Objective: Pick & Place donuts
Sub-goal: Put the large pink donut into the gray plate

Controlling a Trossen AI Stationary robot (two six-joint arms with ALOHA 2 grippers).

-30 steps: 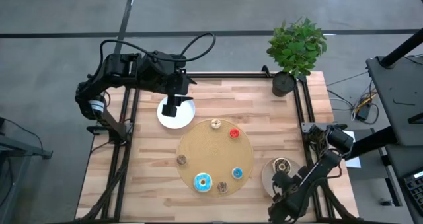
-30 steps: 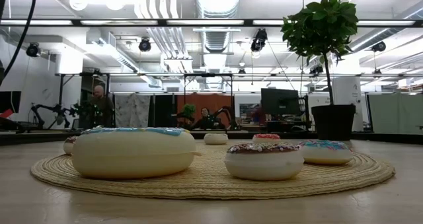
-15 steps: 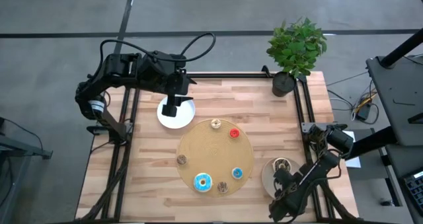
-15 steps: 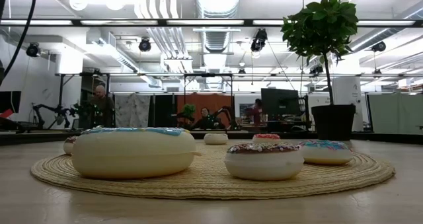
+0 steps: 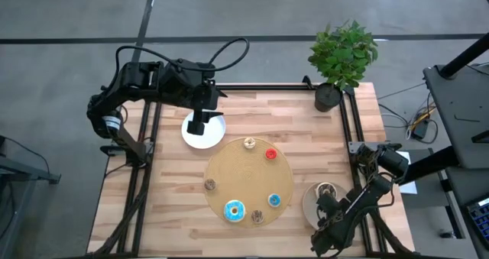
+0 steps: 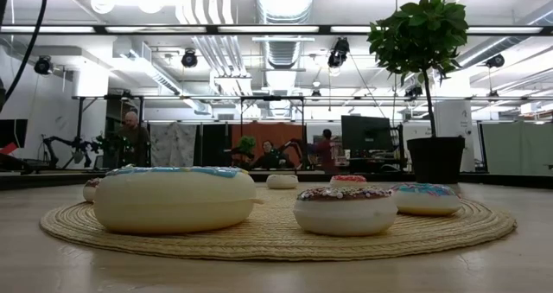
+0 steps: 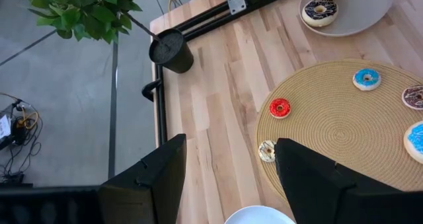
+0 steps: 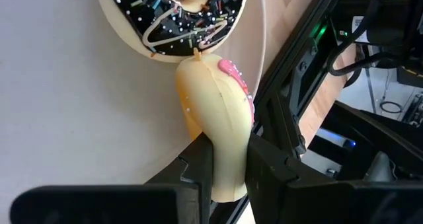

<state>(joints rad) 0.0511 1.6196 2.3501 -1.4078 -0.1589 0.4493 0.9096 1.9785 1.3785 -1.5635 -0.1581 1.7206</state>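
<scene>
- Butcher-block table (image 5: 168,190) fills the overhead shot, framed by black rails, with grey floor all round; the level camera looks past it into a lit workshop where a person (image 6: 131,137) stands far back among stands and monitors.
- Centre stage, the round woven mat (image 5: 248,184) carries six donuts: the big blue-iced donut (image 5: 234,210), a small blue donut (image 5: 274,200), a brown-sprinkled donut (image 5: 257,217), a small brown donut (image 5: 209,184), the red donut (image 5: 270,154) and a tan donut (image 5: 249,143).
- Left gripper (image 5: 195,126) hangs over the white plate (image 5: 212,139) at the table's far left, arm folded back over the rail; in its wrist camera the two dark fingers (image 7: 316,178) stand spread wide, with nothing between them.
- Right gripper (image 5: 327,211) sits low at the near right corner, at the beige plate (image 5: 312,199), arm bent along the rail.
- Its jaws are pinching the pink-iced donut (image 8: 219,112) on edge, standing upright on the plate and touching the chocolate donut (image 8: 182,19) that lies flat there.
- Potted plant (image 5: 341,56) stands at the far right corner, well apart from both arms.
- The white plate lies between the left gripper and the mat.
</scene>
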